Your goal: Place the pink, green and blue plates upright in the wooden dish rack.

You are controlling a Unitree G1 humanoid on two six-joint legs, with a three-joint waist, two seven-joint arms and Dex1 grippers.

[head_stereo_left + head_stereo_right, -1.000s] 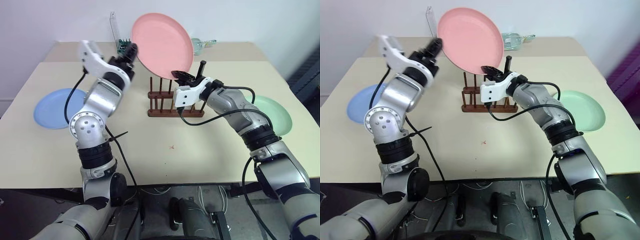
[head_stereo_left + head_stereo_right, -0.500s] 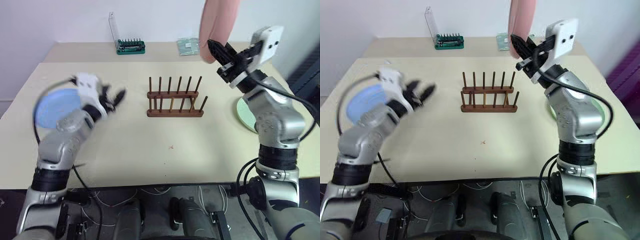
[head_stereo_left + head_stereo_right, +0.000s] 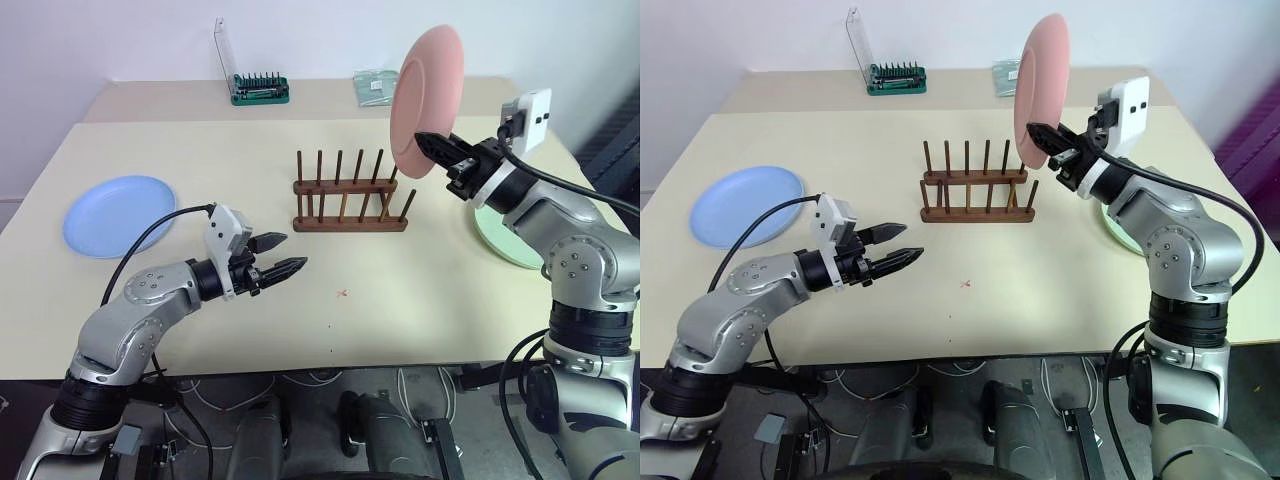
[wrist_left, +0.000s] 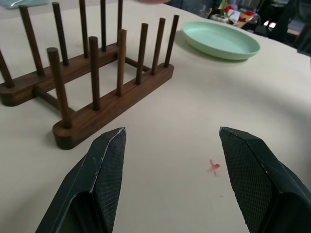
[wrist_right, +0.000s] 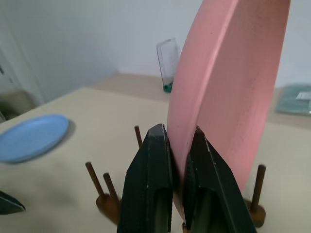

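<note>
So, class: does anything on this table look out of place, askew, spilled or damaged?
Nothing stands out. The rack sits square and empty, the blue plate and green plate lie flat, and the right hand holds the pink plate on edge above the rack. Only a tiny red mark shows on the tabletop.

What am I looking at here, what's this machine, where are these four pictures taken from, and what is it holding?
It is a humanoid robot with two arms. Two pictures come from its head, looking down over a beige table; the other two come from cameras on its wrists. Its right gripper pinches the rim of a pink plate, held upright above a wooden dish rack. Its left gripper hangs open and empty over the table. A blue plate and a green plate lie flat. A green tool holder stands at the back.
</note>
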